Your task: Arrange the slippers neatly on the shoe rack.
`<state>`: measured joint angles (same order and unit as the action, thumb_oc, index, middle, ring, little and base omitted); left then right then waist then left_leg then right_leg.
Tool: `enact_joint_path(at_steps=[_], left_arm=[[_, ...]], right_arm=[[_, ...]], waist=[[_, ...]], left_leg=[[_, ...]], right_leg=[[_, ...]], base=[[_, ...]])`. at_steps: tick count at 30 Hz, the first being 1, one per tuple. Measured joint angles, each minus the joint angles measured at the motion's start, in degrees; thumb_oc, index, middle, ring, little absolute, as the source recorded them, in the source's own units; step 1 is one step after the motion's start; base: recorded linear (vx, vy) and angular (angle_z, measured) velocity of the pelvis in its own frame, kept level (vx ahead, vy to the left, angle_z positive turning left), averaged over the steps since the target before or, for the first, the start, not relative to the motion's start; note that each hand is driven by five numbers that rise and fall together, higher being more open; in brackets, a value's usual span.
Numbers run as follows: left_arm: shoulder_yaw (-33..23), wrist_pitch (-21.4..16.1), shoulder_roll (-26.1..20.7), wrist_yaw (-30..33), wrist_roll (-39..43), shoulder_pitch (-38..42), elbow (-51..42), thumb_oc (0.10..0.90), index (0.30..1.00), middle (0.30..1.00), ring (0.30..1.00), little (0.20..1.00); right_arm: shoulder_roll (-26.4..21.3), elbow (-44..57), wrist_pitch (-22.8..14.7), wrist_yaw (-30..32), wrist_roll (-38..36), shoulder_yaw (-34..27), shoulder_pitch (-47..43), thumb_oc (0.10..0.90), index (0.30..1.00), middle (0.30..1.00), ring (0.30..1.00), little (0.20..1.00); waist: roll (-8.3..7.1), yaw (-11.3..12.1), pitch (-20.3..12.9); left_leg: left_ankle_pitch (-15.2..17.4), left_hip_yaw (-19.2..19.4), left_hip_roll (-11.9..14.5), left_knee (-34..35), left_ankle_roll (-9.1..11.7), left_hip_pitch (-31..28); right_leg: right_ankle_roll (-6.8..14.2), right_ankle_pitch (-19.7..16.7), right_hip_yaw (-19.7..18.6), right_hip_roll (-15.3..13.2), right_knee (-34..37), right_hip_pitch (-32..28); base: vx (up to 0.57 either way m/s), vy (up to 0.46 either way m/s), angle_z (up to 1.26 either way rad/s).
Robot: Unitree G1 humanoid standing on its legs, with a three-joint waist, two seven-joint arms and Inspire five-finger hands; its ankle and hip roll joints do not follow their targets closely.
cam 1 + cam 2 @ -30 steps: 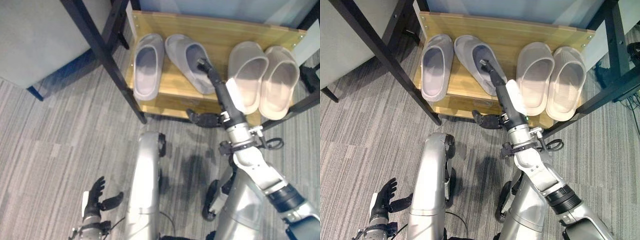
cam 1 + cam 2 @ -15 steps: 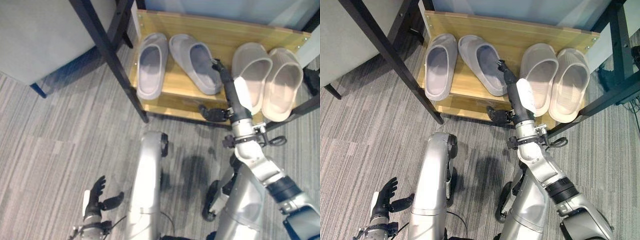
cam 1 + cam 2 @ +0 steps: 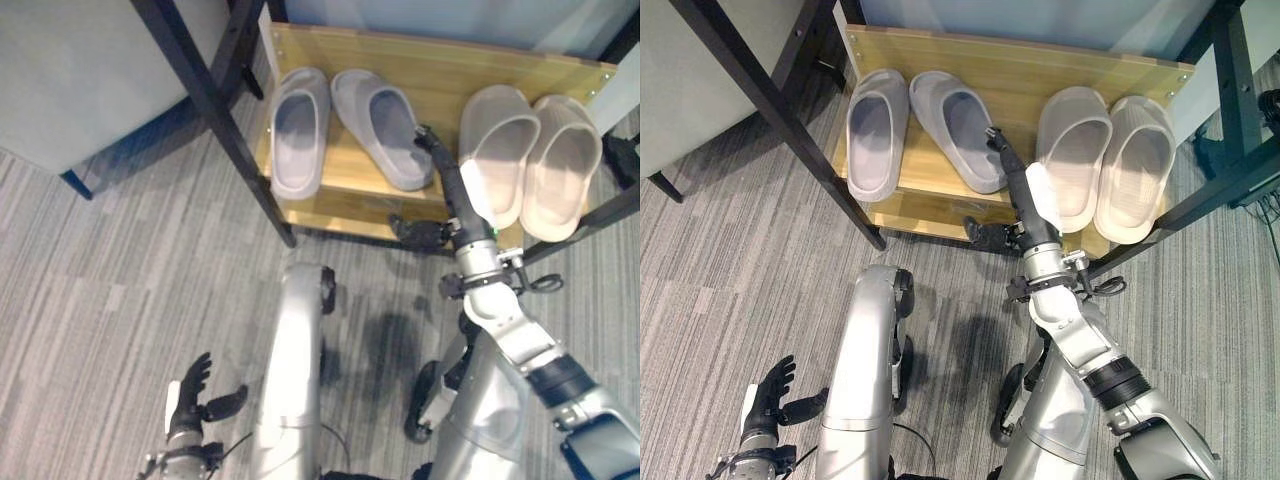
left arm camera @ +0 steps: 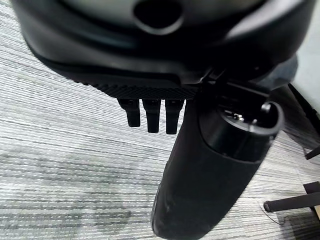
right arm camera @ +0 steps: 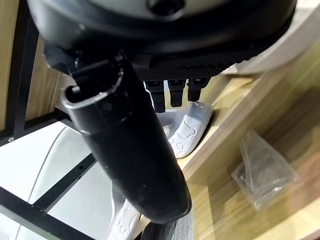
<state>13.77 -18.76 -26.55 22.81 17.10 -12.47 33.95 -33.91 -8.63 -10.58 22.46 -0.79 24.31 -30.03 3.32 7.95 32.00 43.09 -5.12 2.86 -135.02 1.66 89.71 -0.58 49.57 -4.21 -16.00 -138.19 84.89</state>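
Two grey slippers lie on the wooden shoe rack (image 3: 440,70). The left grey slipper (image 3: 296,140) lies straight; the right grey slipper (image 3: 385,130) is angled, its toe leaning towards the left one. Two beige slippers (image 3: 495,160) (image 3: 560,165) lie side by side at the right. My right hand (image 3: 447,180) reaches in between the pairs, open, with straight fingertips (image 3: 993,137) at the right grey slipper's right rim. The right wrist view has its fingers (image 5: 172,92) near a pale slipper edge (image 5: 192,127). My left hand (image 3: 195,395) hangs open low over the carpet.
A black slanted frame leg (image 3: 205,105) stands left of the rack, beside a grey panel (image 3: 80,70). Another black bar (image 3: 1230,80) borders the rack's right end. A small clear plastic bag (image 5: 260,170) lies on wood near my right hand. Striped grey carpet (image 3: 120,290) covers the floor.
My right hand's fingertips have moved from inside the right grey slipper's opening to its right rim. The slipper itself has hardly shifted. The left hand has stayed put.
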Motion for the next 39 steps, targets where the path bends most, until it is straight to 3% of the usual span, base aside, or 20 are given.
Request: enact_joint_path(at_steps=[9,18,24,28,32,35,37,39], left_arm=[[-0.1,0.0,0.3,-0.9,0.2,1.1,1.5,0.800,0.900,0.900,0.900,0.900],[-0.1,0.1,0.4,-0.8,0.5,0.9,1.4,0.800,0.900,0.900,0.900,0.900],[-0.3,0.0,0.6,-0.6,0.6,0.7,2.1,0.800,0.900,0.900,0.900,0.900],[-0.4,-0.1,0.6,-0.4,0.6,0.7,2.8,0.800,0.900,0.900,0.900,0.900],[-0.5,-0.2,0.9,1.5,0.5,1.1,4.0,0.800,0.900,0.900,0.900,0.900],[-1.2,-0.2,1.7,2.9,0.2,2.4,5.5,0.800,0.900,0.900,0.900,0.900],[-2.7,-0.5,3.3,4.3,0.0,4.4,5.4,0.800,0.900,0.900,0.900,0.900],[-5.4,-0.6,4.8,4.5,0.2,9.1,6.2,0.800,0.900,0.900,0.900,0.900]], right_arm=[[-0.9,4.0,-0.3,-5.2,-6.2,3.8,-1.5,0.800,0.900,0.900,0.900,0.900],[-0.7,11.3,-0.7,-9.2,-6.2,8.7,-1.6,0.800,0.900,0.900,0.900,0.900],[-0.2,11.1,-0.7,-8.3,-5.8,8.6,-1.7,0.800,0.900,0.900,0.900,0.900],[-0.3,11.1,-0.7,-4.9,-0.9,8.0,-1.6,0.800,0.900,0.900,0.900,0.900],[-2.2,17.0,-1.5,-1.7,3.8,4.0,1.3,0.800,0.900,0.900,0.900,0.900],[-5.5,26.0,-4.4,0.1,8.2,-0.7,6.3,0.800,0.900,0.900,0.900,0.900],[-6.9,30.7,-8.7,2.2,9.9,-4.4,11.4,0.800,0.900,0.900,0.900,0.900],[-6.9,32.0,-10.7,3.3,12.3,-8.6,17.7,0.800,0.900,0.900,0.900,0.900]], waist=[[-0.04,-0.1,0.0],[0.05,0.1,0.0],[0.05,0.1,0.0],[0.00,-0.1,0.0],[-0.35,-0.3,-0.1],[-0.38,-0.7,-0.2],[-1.21,-2.7,-0.3],[-3.12,-2.7,-0.4]], left_leg=[[0.3,-0.1,0.0,0.3,0.5,0.2],[0.0,-0.1,0.0,0.4,0.2,0.0],[0.1,-0.1,0.0,0.2,0.2,0.0],[0.0,0.0,0.0,0.3,-0.1,-0.1],[0.1,0.1,0.0,0.4,0.2,0.1],[0.2,0.1,0.0,0.6,0.4,0.4],[0.2,0.4,0.1,1.9,0.1,0.0],[-0.8,1.7,-0.1,6.9,0.5,1.3]], right_leg=[[0.0,0.0,0.3,0.0,0.5,0.2],[0.0,0.0,0.3,-0.1,0.6,-0.2],[0.0,0.0,0.3,-0.1,0.6,-0.3],[0.0,0.0,0.1,-0.1,0.5,-0.3],[0.0,0.0,0.1,0.0,0.5,0.0],[0.0,0.0,0.1,-0.1,0.8,0.2],[0.0,0.0,0.2,0.0,2.0,-0.2],[0.2,-0.1,0.3,-0.6,5.8,1.5]], base=[[0.00,0.000,0.00],[0.00,-0.001,0.00],[0.00,0.000,0.00],[0.00,0.000,0.00],[-0.01,0.011,0.00],[0.00,0.000,0.00],[-0.02,0.062,0.05],[-0.09,0.058,0.28]])
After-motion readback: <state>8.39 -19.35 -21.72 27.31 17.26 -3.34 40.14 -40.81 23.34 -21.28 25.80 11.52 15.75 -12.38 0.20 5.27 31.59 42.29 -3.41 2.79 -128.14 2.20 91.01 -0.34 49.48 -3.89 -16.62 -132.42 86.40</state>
